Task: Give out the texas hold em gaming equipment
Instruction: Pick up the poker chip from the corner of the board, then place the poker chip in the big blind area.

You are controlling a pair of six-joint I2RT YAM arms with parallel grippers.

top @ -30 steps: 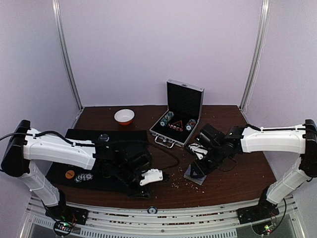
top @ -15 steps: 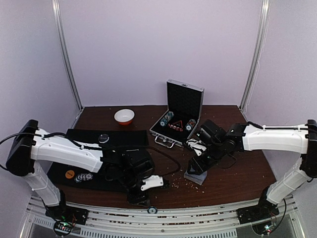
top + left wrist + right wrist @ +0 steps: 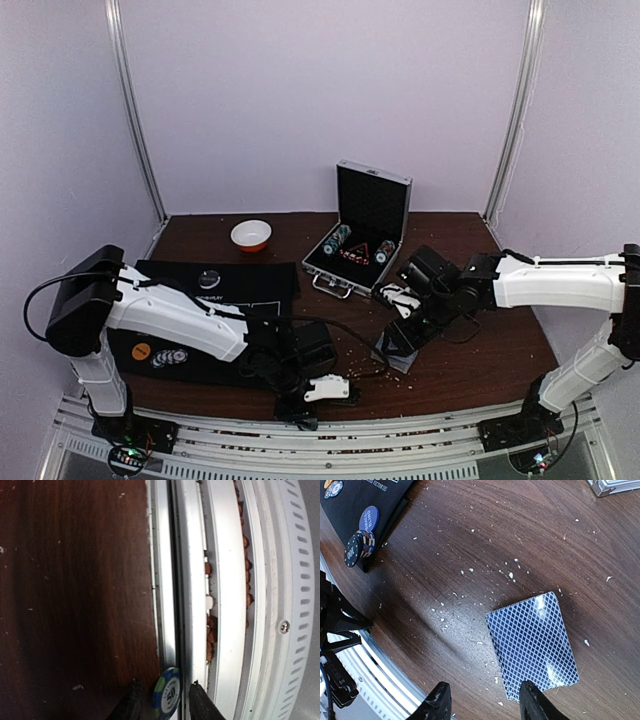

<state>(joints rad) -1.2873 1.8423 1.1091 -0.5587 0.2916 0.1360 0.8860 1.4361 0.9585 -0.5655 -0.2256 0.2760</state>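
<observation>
At 6 o'clock on the table (image 3: 480, 350), over the near edge: left gripper (image 3: 165, 685), fingers (image 3: 131, 702) parted. Straddles a green-and-blue chip (image 3: 169, 696) marked 50, a thin gap showing on each side, so no clamp. Chip lying where the wood meets the white rail (image 3: 225, 580), centred between the fingertips.

At 4 o'clock: right gripper (image 3: 485, 686), likewise parted, holding nothing. Hangs over the blue-backed deck (image 3: 532, 645), flat on the wood among pale specks (image 3: 510, 575). In the wrist view, deck at 1 o'clock of the gripper, its near corner right at one fingertip; cannot tell whether touching. At 10 o'clock of that view, at the edge of the mat (image 3: 385, 495): a blue disc (image 3: 369, 517) and a short stack (image 3: 357, 547) marked 100.

At 8 o'clock on the table, on the black mat: a row of chips (image 3: 170, 357) beside an orange disc (image 3: 141, 351), well apart from both grippers. At 12 o'clock, open case (image 3: 360, 235); at 11 o'clock, bowl (image 3: 251, 234).
</observation>
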